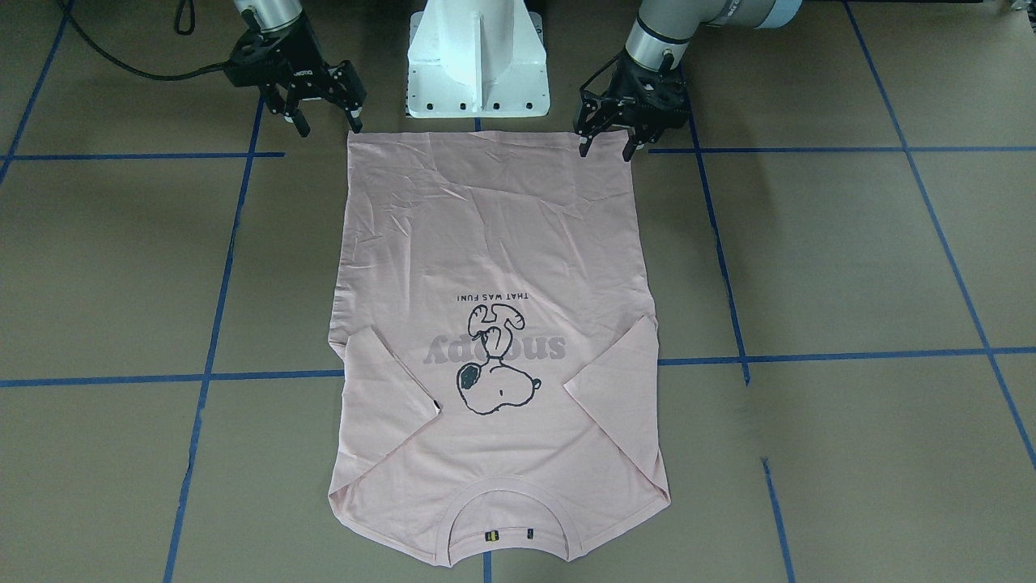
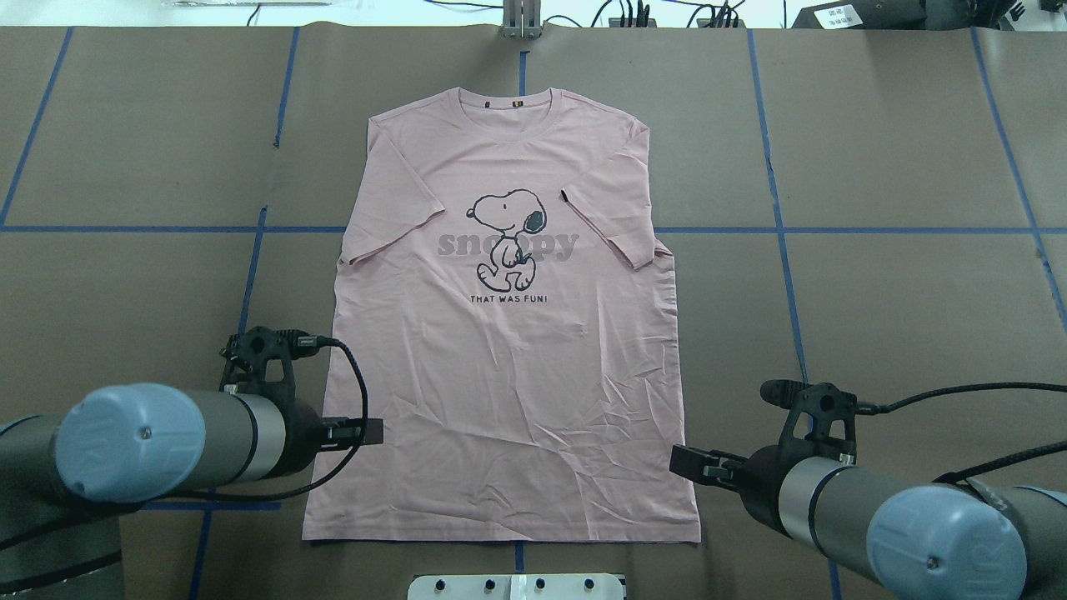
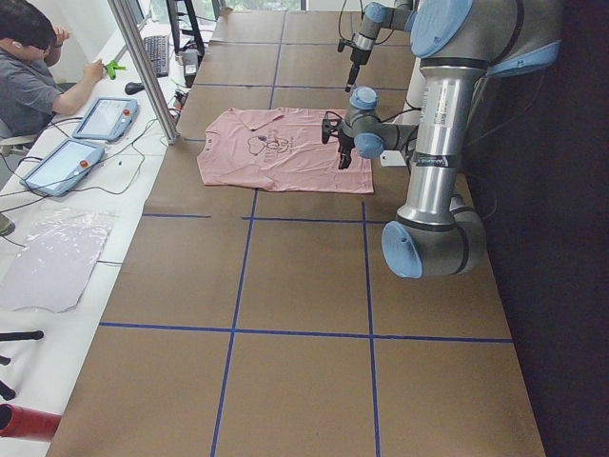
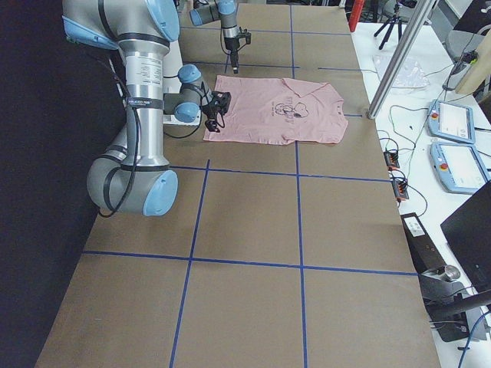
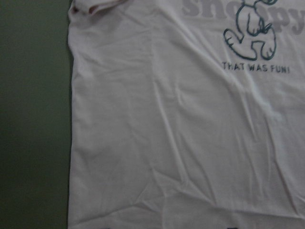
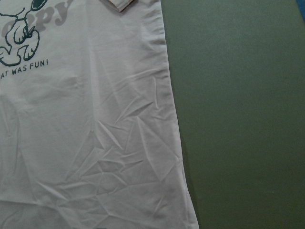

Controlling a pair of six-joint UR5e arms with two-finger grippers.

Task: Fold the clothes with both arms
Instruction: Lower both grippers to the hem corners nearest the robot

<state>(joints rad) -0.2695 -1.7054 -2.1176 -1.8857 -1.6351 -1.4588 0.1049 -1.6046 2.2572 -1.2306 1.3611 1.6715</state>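
The pale pink T-shirt (image 1: 486,243) lies flat on the table with its dog print (image 2: 504,229) facing up. Both sleeves are folded in over the front. Its hem points toward the robot base and its collar (image 1: 502,534) away from it. My left gripper (image 1: 607,151) hangs open just over the hem corner on my left side, and it also shows in the overhead view (image 2: 358,431). My right gripper (image 1: 328,124) is open beside the other hem corner, holding nothing. Each wrist view shows the shirt (image 5: 190,133) and bare table from above, with no fingers in sight.
The white pedestal (image 1: 477,57) stands just behind the hem. Blue tape lines (image 1: 227,267) grid the brown table. A seated person (image 3: 29,76) and tablets (image 3: 105,116) are beyond the far table edge, as are pendants (image 4: 456,146).
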